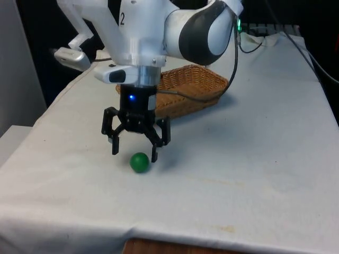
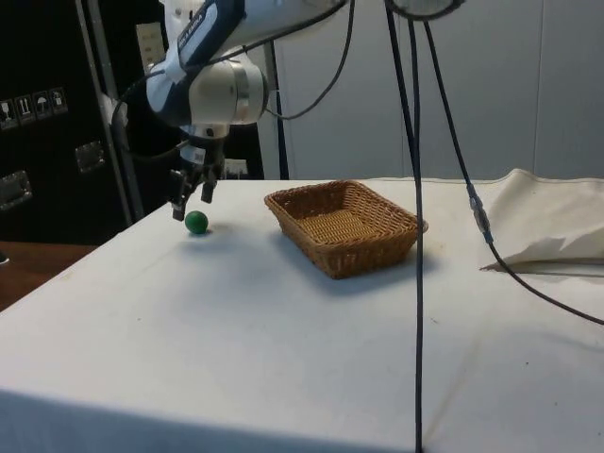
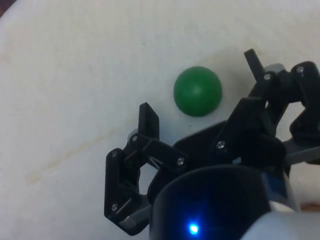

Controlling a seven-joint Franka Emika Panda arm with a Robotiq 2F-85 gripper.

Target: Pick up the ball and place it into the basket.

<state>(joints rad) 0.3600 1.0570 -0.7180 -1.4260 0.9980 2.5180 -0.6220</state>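
A small green ball rests on the white cloth near the table's front, also seen as the ball and the ball. My black gripper hangs open just above and slightly behind it, one fingertip on each side and apart from the ball. From the side, the gripper sits close over the ball. Through the wrist camera the gripper has its fingers spread wide with the ball between them. A woven wicker basket stands behind the gripper, toward the front view's right; the basket holds nothing.
A black cable hangs from the arm across the side view. Crumpled white cloth lies at the table's far end beyond the basket. The table's front edge is close to the ball.
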